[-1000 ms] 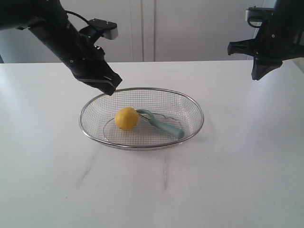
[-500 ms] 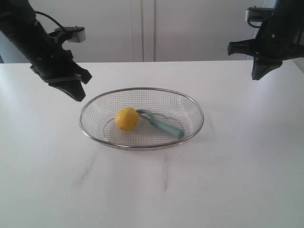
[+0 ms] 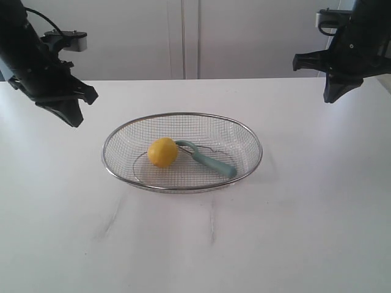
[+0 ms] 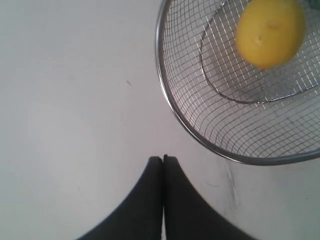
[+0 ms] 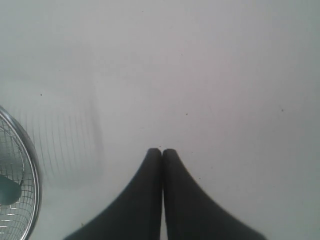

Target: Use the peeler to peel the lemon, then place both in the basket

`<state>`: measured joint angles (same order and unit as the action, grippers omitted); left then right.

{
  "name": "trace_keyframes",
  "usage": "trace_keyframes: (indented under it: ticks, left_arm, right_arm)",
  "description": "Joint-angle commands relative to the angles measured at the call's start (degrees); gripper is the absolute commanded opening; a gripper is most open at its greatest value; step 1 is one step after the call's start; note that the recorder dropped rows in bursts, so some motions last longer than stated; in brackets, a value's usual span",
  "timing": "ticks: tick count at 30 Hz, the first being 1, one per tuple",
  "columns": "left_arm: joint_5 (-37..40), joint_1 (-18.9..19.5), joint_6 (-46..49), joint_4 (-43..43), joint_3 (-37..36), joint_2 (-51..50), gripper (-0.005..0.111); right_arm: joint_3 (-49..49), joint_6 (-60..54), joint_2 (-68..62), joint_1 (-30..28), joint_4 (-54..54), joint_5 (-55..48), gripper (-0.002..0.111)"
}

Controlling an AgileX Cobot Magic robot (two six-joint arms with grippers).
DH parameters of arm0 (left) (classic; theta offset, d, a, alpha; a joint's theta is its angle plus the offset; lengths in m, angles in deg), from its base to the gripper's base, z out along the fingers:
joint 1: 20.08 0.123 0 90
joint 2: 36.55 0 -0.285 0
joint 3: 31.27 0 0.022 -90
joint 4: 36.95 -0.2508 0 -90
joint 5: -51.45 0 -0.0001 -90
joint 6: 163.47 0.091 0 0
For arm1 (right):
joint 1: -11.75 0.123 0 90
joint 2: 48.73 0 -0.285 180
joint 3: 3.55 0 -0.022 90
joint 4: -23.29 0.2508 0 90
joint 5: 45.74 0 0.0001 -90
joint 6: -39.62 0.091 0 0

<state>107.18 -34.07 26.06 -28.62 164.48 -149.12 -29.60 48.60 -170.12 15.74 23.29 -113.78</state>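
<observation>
The silver wire mesh basket (image 3: pixel 245 135) stands in the middle of the white table. Inside it lie the yellow lemon (image 3: pixel 162 152) and, touching it on the right, the teal-handled peeler (image 3: pixel 211 161). My left gripper (image 3: pixel 74 119) hangs shut and empty above the table, left of the basket. My right gripper (image 3: pixel 329 96) is shut and empty high at the far right. The left wrist view shows the shut left gripper (image 4: pixel 163 158) beside the basket rim (image 4: pixel 165 95), with the lemon (image 4: pixel 270 33) inside. In the right wrist view the shut right gripper (image 5: pixel 161 151) is over bare table, with the basket rim (image 5: pixel 34 175) at the picture's edge.
A white table (image 3: pixel 305 232) carries the basket, and a pale wall with cabinet doors (image 3: pixel 189 36) runs behind it.
My left arm has drawn back from over the basket's left rim, to the left. The right arm, lemon and peeler have not moved.
</observation>
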Motion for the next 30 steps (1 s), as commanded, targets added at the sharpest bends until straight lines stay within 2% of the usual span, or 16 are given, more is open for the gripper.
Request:
trace_keyframes:
  ticks: [1, 12, 21, 26, 30]
  left_arm:
    - [-0.41, 0.14, -0.93, -0.07, -0.28, 1.90, 0.000]
    - [-2.82, 0.14, -6.92, -7.99, -0.65, 5.93, 0.000]
    - [-6.49, 0.14, -8.75, -10.83, -4.37, 9.79, 0.000]
    - [-6.22, 0.14, -12.81, -15.93, -6.85, 11.74, 0.000]
    - [-5.22, 0.14, -13.12, -16.37, -8.37, 13.62, 0.000]
  right_arm:
    - [0.05, -0.22, 0.68, -0.38, 0.00, 0.50, 0.000]
    - [0.05, -0.22, 0.68, -0.38, 0.00, 0.50, 0.000]
    - [0.05, -0.22, 0.68, -0.38, 0.00, 0.50, 0.000]
    - [0.05, -0.22, 0.68, -0.38, 0.00, 0.50, 0.000]
    - [0.05, -0.22, 0.68, -0.38, 0.00, 0.50, 0.000]
